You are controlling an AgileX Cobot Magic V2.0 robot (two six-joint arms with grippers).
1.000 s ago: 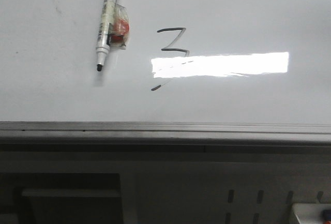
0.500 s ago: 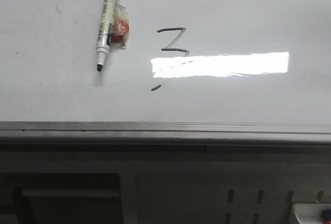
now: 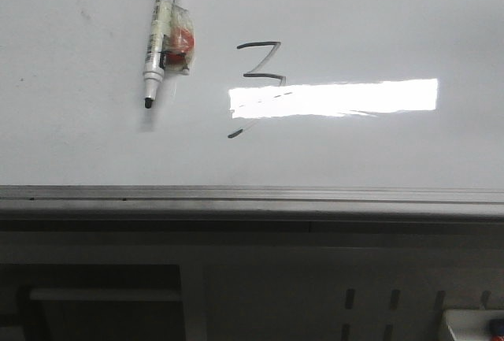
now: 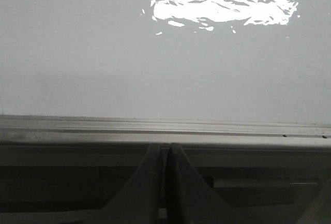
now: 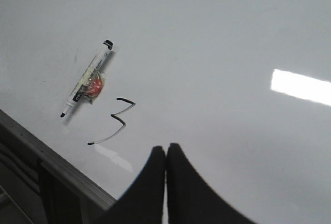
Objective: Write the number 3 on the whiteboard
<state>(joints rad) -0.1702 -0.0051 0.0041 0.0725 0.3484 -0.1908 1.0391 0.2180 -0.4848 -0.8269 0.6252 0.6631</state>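
Observation:
The whiteboard fills the front view, with a grey metal rail along its near edge and a bright rectangular glare. A dark angular number 3 is drawn near the middle, its lower stroke washed out by the glare. It also shows in the right wrist view. A white marker with a red bit taped on lies on the board left of the digit, tip toward the rail; it also shows in the right wrist view. My right gripper is shut and empty above the board. My left gripper is shut and empty at the rail.
The board's rail runs across the left wrist view, with dark frame parts below it. Below the rail in the front view are grey panels with slots and a white box corner at the lower right.
The marker, digit, glare and the parts below the rail have shifted a few pixels left in the front view; nothing else differs.

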